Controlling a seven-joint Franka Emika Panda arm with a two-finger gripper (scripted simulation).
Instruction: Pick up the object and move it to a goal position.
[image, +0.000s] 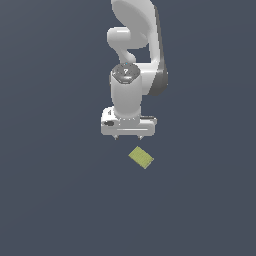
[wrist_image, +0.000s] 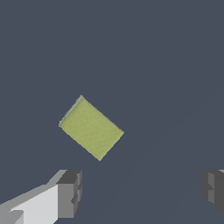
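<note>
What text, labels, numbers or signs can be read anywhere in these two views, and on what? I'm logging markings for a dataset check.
None: no readable text in either view.
The yellow-green block has a plain face with no print.
The gripper, its jaws spread wide apart, and the white arm carry small dark marks but no readable brand, number or sign.
The dark floor is unmarked.

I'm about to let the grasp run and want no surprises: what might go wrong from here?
1. The yellow-green block lies apart from the open gripper, not between its fingers; descending straight down would likely miss it.
2. The block sits rotated relative to the fingers, so closing without turning the wrist may catch its corners and twist it away.
3. It looks thin and flat, so the fingers may slip over it.
</note>
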